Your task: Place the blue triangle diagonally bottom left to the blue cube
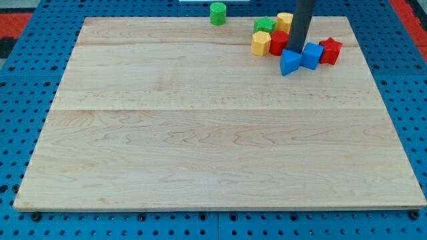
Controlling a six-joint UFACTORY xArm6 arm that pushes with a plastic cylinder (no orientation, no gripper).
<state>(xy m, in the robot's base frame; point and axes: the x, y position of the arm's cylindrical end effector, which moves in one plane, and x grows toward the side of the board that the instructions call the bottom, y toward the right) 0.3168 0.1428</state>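
The blue triangle (289,63) lies near the view's top right, touching the lower left side of the blue cube (311,55). My dark rod comes down from the view's top, and my tip (295,49) sits just above the blue triangle, at the upper left of the blue cube. The rod hides part of the blocks behind it.
A red star (330,51) touches the blue cube's right side. A red block (278,43), a yellow hexagon (261,43), a green star (265,25) and a yellow block (285,21) cluster left of the rod. A green cylinder (218,13) stands at the board's top edge.
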